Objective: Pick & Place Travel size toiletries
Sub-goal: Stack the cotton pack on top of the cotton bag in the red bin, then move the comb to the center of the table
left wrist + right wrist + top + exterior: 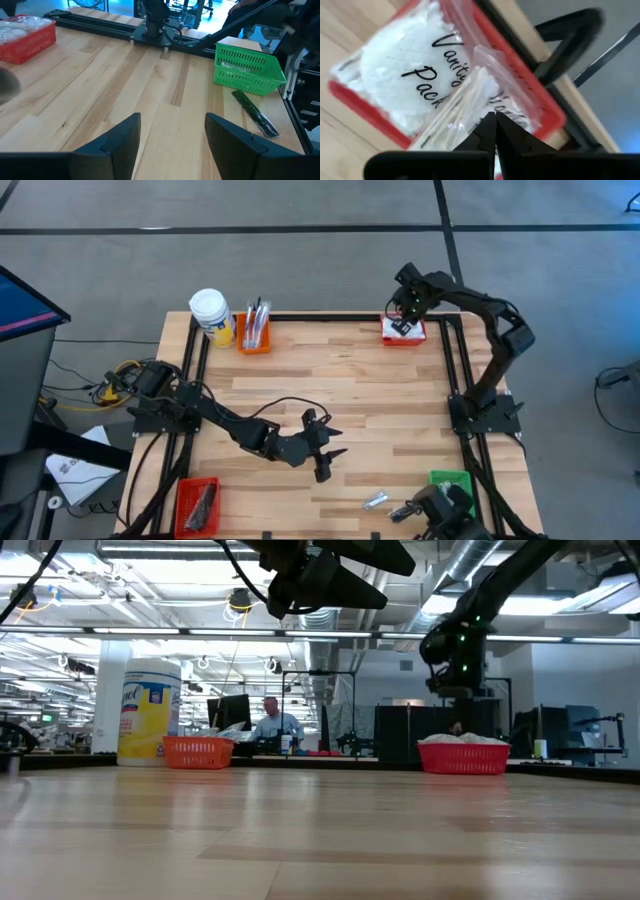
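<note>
My right gripper [403, 320] hangs over the red bin [412, 338] at the table's far right corner, pointing down, shut on a clear plastic packet of cotton swabs [465, 105]. Below it in the bin lies a puffy white packet [395, 65] printed "Vanity Pack". My left gripper [325, 450] waits open above the table's middle near side, with nothing between its fingers [122, 140]. A silvery sachet [375, 500] lies flat on the table beside the green bin [450, 480]; in the left wrist view another sachet [255, 112] shows dark and long. My right gripper pinches the clear packet's film edge [487, 107] between its two shut fingers, only at their tips as far as shows. The fingers come from above, pointing down. The packet hangs below them over the red bin; whether its lower end touches the packet beneath, I cannot tell.
An orange bin with toothbrushes [253, 332] and a white-capped yellow jar [212, 315] stand at the far left. A red bin with dark bars [197, 505] sits at the near left corner. Black rails [445, 370] frame the wooden tabletop [330, 380].
</note>
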You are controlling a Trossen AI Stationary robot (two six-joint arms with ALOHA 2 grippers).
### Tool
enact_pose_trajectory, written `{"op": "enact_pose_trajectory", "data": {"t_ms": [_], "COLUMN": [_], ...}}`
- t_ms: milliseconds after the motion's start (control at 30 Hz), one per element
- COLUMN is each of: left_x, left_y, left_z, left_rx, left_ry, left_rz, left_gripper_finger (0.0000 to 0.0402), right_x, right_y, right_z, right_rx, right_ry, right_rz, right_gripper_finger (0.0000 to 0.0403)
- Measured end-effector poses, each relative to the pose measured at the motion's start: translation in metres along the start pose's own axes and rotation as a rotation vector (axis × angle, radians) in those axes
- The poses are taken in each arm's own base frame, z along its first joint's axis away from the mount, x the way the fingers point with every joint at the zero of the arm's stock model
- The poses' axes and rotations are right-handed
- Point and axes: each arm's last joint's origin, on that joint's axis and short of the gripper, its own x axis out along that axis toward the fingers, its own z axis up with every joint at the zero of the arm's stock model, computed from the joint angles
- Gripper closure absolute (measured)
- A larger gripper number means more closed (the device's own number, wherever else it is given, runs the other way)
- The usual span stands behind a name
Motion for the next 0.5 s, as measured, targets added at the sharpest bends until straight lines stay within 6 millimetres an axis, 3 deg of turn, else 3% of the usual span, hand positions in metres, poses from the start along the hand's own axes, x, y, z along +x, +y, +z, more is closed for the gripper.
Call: {"op": "enact_pose_trajectory", "data": {"t_ms": [233,500], "left_x": [0.000,0.000], "left_y": [0.000,0.000], "left_z": [0.000,0.000], "left_rx": [0.000,0.000], "left_ry": [0.000,0.000], "left_rz": [0.000,0.000], "left_gripper_finger": [0.0189,0.0189], "right_x": [-0.039,-0.104], "right_y": [-0.006,0.005], "right_z": [-0.010,-0.028], "right_rx": [0.027,0.030], "right_ry": [-0.115,-0.361], "right_rz": [-0.037,-0.085], "right_gripper_finger": [0.0403,0.0403]}}
